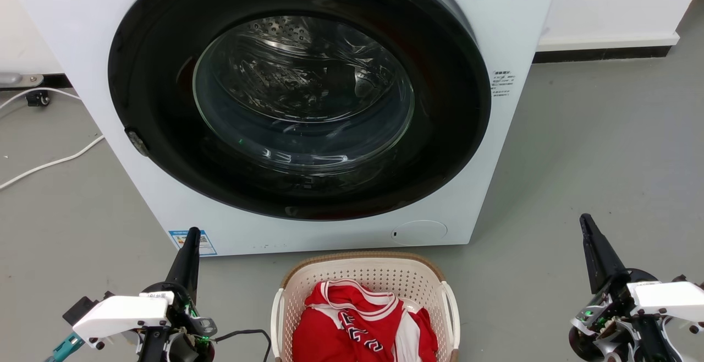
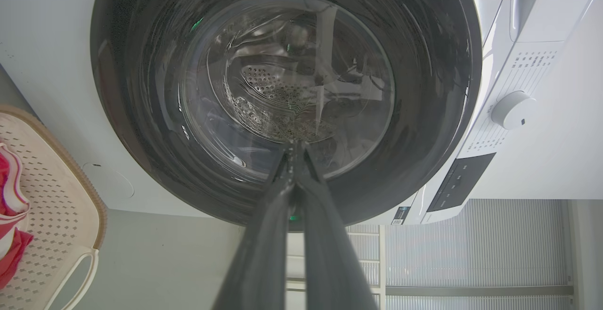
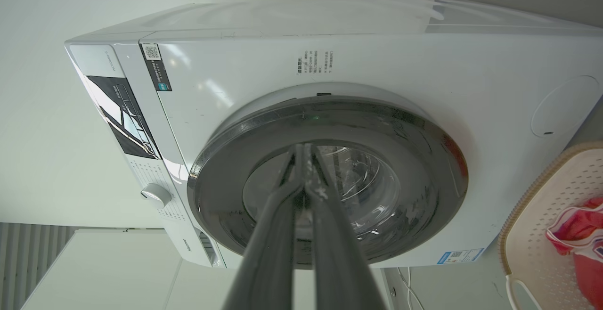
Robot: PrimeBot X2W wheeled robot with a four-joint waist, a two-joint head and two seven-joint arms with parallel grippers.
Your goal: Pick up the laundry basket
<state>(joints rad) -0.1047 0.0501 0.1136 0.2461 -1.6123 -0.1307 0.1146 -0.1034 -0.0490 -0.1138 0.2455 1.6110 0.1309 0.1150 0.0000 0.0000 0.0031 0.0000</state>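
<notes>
Left pincer point(image 1: 191, 241) sat at the lower left of the head view. Its two dark fingers were pressed together along their length, holding nothing and pointing up toward the washing machine point(image 1: 71, 37). Right pincer point(image 1: 587, 227) sat at the lower right, its fingers likewise closed on each other with nothing between them (each wrist view showed its pair meeting at the tips in front of the round door point(image 1: 297, 92)). Between the two arms, and well apart from either, the laundry basket point(image 1: 360, 256) stood on the grey floor point(image 1: 605, 147) just in front of the machine's base. Its brown rim curved along the side nearest the machine, and it had a white handle on each side. A red and white garment point(image 1: 352, 323) lay bunched inside it. The door was shut, its dark ring framing a glass bowl through which the perforated drum showed. A white cable point(image 1: 49, 164) ran across the floor at the left of the head view.
</notes>
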